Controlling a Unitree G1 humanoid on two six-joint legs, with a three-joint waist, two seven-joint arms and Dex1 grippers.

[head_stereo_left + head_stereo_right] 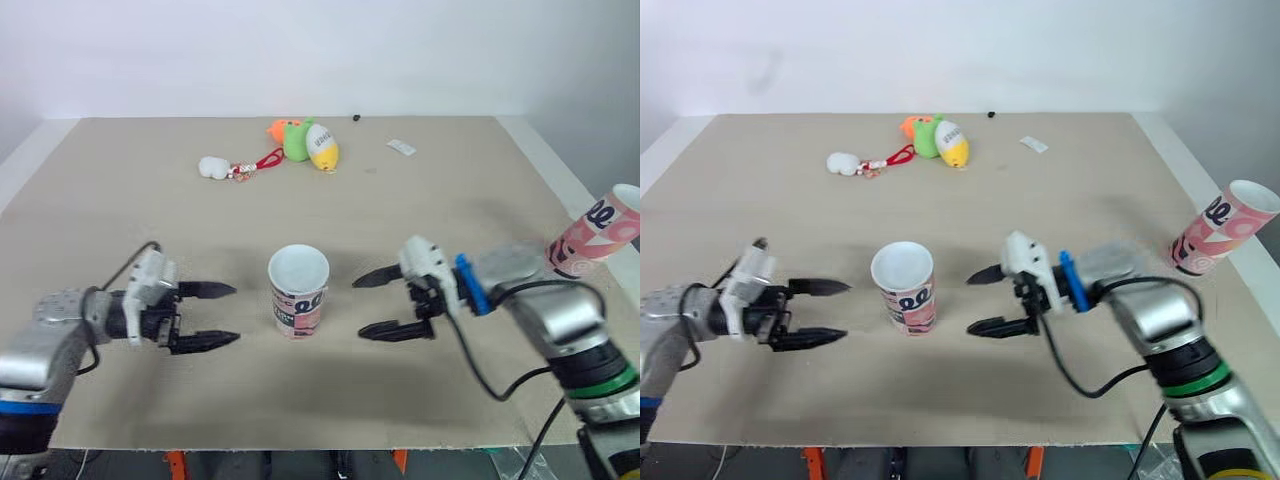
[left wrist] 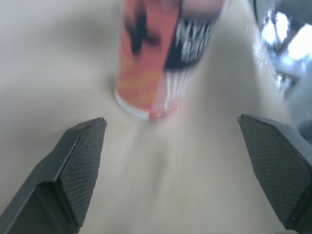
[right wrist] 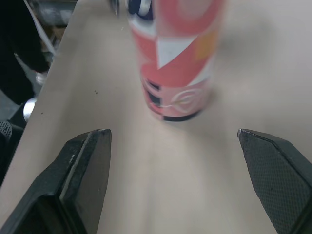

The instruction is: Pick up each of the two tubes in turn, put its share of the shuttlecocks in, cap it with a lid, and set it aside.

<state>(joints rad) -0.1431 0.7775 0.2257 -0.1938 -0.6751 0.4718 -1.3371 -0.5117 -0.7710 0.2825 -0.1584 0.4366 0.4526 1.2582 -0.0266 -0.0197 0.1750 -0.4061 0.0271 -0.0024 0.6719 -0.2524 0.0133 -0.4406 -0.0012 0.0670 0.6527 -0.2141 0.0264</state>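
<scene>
Open tube standing upright mid-worktop, touching neither end effector. Left end effector and right end effector flanking it, both gaping wide, holding nothing. Second tube sitting tilted at right edge. Recommending: one side closing squarely on wall below rim, avoiding tipping.
</scene>
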